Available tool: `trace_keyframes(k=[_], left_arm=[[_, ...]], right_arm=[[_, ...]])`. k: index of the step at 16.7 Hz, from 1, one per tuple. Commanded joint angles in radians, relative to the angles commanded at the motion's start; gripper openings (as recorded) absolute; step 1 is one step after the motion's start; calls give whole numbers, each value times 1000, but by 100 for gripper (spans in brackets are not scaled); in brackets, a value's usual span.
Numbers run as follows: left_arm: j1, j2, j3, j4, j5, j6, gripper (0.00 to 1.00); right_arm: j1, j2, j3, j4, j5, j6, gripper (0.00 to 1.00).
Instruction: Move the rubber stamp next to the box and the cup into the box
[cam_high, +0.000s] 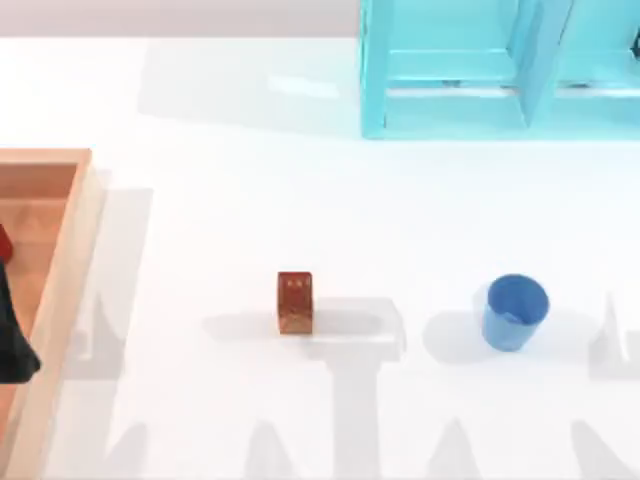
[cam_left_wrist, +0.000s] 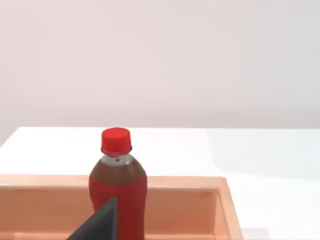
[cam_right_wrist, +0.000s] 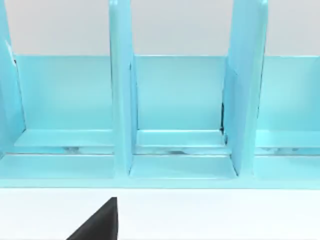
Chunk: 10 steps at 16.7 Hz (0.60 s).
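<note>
You had the rubber stamp and cup standing well apart on the surface, outside the box; end effector states could not be told.

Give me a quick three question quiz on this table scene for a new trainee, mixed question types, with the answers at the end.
1. True or false: the cup already sits inside the box.
2. Multiple choice: in the top view, the rubber stamp stands
A) inside the box
B) on the open table between the box and the cup
C) on the turquoise shelf
3. Fill in: the left wrist view shows a bottle of dark drink with a ____ cap standing in the box.

Key
1. False; it stands on the table toward the right side, well apart from the box.
2. B
3. red
</note>
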Motion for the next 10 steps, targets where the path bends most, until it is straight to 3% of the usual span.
trace_keyframes(k=[5,10], left_arm=[[-27,62,61,-46,1,-26,100],[-139,378,353,-247,2,-137,100]], right_arm=[[0,0,0,0,0,0,100],[0,0,0,0,0,0,100]])
